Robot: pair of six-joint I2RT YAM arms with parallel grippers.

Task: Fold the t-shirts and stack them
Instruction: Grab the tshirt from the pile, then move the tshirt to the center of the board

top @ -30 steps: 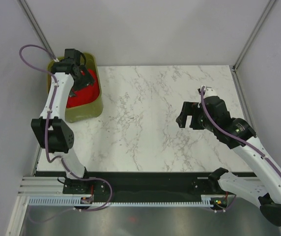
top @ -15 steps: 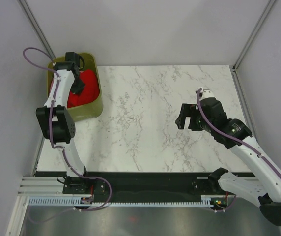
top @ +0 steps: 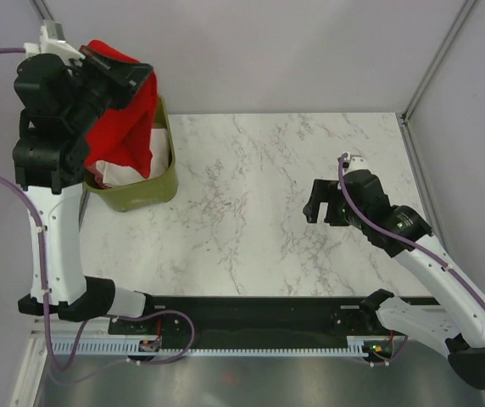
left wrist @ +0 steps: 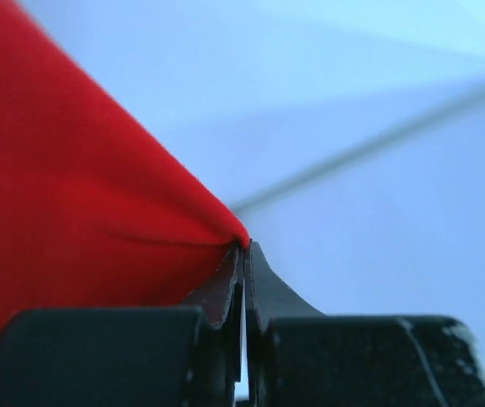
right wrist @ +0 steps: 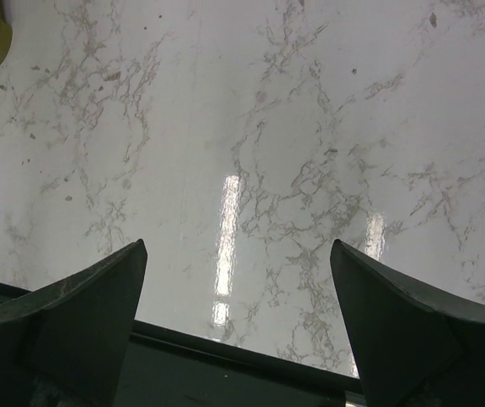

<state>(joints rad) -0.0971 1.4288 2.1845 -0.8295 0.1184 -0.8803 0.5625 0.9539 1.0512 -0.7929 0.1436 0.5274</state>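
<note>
Now the left gripper (left wrist: 244, 248) is pinching the red t-shirt (top: 132, 114) tight, dangling it above the bin (top: 156, 188) at the tabletop's (top: 242, 229) far left corner. Best be raising it until the cloth is clearing the bin wall, then swinging it toward the right gripper (top: 321, 208), which is gaping wide near the right edge.

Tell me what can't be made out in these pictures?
- Top view: the hanging red t-shirt and the left arm cover most of the olive bin; only some white cloth shows inside.
- Left wrist view: the shirt pinched in the left gripper is a close blur.
- Right wrist view: the frame edge leaves only a bin corner.
</note>
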